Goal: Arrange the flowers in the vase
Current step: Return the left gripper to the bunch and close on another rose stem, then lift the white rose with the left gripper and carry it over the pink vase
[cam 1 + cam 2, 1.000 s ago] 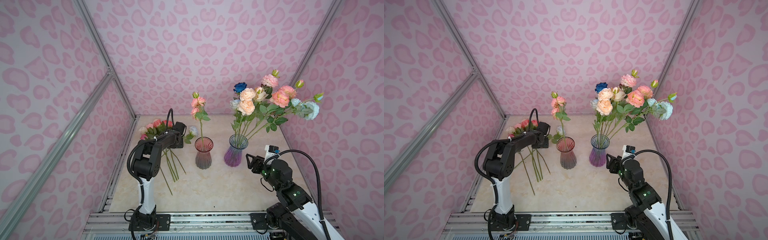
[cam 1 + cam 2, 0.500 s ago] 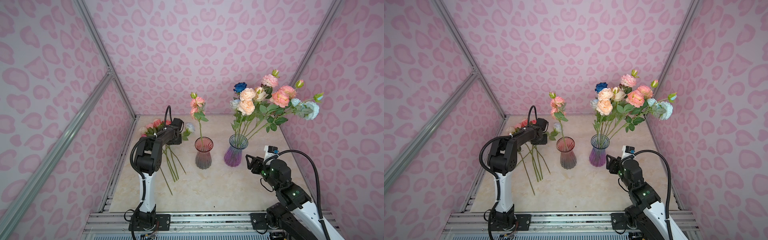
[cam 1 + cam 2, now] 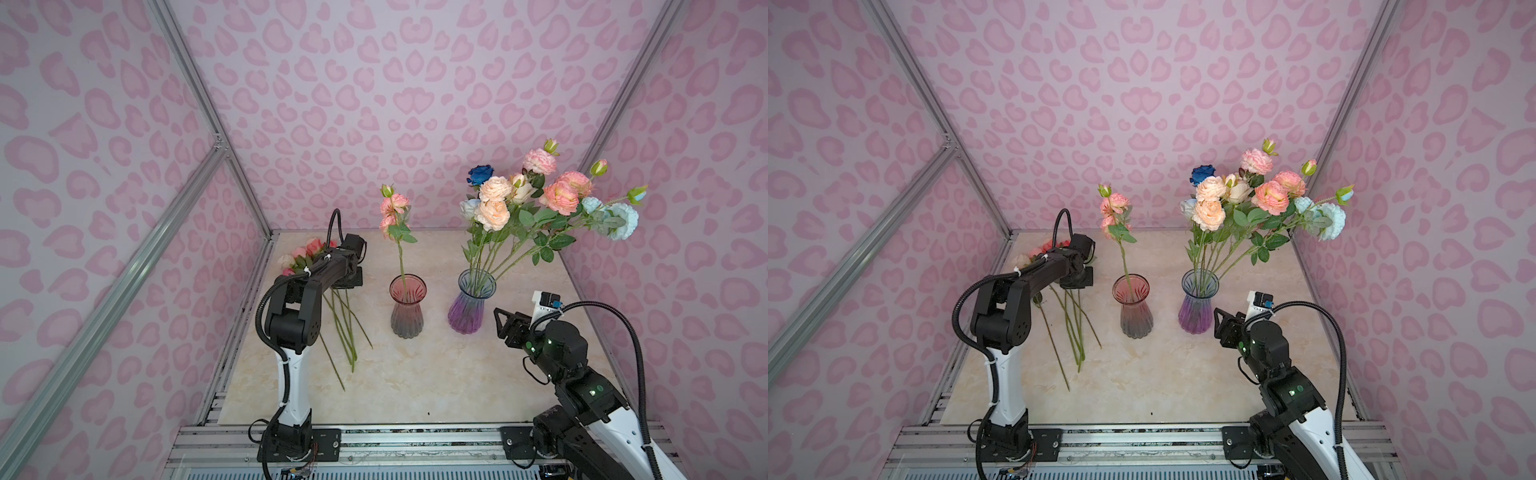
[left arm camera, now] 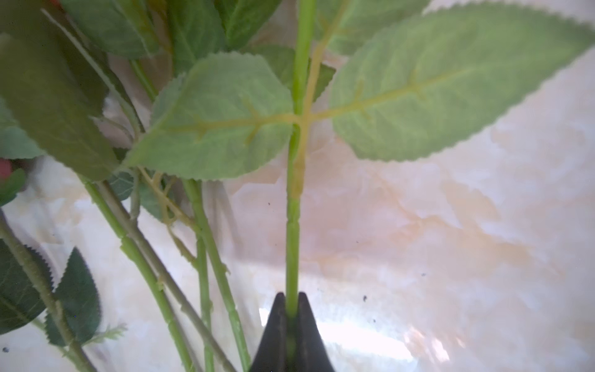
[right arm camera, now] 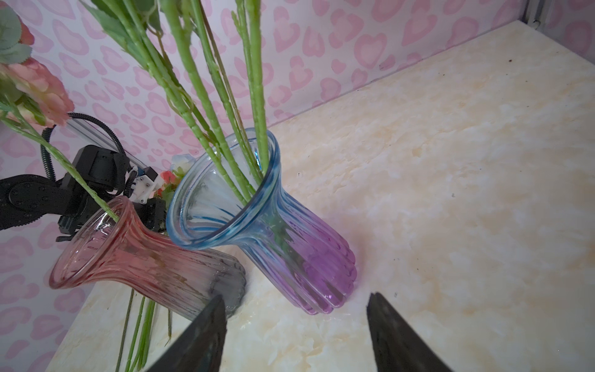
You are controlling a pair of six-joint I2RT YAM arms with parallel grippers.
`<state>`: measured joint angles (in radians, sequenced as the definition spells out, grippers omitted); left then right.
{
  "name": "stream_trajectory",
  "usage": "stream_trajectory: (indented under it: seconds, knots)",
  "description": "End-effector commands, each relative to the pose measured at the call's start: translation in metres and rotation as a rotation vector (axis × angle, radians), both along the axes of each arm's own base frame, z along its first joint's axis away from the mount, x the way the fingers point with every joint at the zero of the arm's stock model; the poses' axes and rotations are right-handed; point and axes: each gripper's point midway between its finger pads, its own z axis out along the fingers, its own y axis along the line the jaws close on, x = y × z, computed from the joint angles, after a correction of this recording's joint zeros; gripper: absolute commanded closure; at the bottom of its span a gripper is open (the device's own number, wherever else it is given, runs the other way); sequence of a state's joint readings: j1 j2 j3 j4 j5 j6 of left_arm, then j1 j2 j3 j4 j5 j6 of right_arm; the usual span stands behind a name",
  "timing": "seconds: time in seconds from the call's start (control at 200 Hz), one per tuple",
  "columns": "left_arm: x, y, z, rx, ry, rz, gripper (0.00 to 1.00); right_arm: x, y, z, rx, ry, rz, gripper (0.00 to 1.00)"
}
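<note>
Since a second ago the left arm (image 3: 295, 320) has stretched farther back over the loose pile, and the left gripper (image 4: 291, 301) has gone from spread to pinched tight on one stem (image 4: 293, 238); the right arm (image 3: 557, 349) has not stirred. The marbled table (image 3: 436, 374) carries everything. At its right the purple vase (image 3: 470, 309) holds the big bouquet (image 3: 540, 208) of peach, pink, pale blue and one deep blue bloom. Left of it, and apart from it, the pink vase (image 3: 407, 309) holds a single pink rose (image 3: 390, 206) standing nearly upright. The loose flowers (image 3: 307, 253) lie flat at the far left, blooms toward the back corner and bare stem ends toward the near edge. In both top views the left gripper sits low over their leafy upper part, hidden under the wrist. The left wrist view shows its jaws pressed on the stem just below a pair of leaves (image 4: 225, 119), and the stem runs on from the tips toward the blooms. The pink vase lies to the right of that grip and is the nearer mouth. The move ahead probably has to raise the stem, swing its long tail upright and carry it rightward. Neighbouring stems (image 4: 220, 273) lie just beside the held one with leaves overlapping, and could drag along. The standing rose leaves the pink vase's mouth mostly open. The right gripper (image 5: 294, 299) hangs with jaws spread and empty near the purple vase's base.
</note>
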<state>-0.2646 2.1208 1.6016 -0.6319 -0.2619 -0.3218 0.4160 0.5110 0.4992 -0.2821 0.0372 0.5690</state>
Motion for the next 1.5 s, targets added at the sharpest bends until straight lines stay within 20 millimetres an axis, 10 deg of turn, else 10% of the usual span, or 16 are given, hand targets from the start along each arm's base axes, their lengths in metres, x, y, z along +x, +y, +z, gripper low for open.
stream_trajectory:
  seconds: [0.0, 0.38, 0.885, 1.495]
  knots:
    - [-0.006, 0.001, 0.018, -0.007, -0.018, 0.002, 0.97, -0.001, -0.003, -0.004, -0.001, 0.009, -0.015, 0.30]
    - [-0.033, -0.018, 0.141, -0.275, -0.351, 0.015, 0.97, -0.001, -0.003, 0.006, -0.004, 0.013, -0.012, 0.30]
    - [-0.117, -0.036, 0.258, -0.518, -0.843, -0.100, 0.97, -0.019, 0.024, -0.019, 0.152, 0.086, 0.118, 0.30]
    - [-0.188, -0.024, 0.298, -0.708, -1.131, -0.143, 0.97, -0.017, 0.074, -0.041, 0.222, 0.098, 0.212, 0.30]
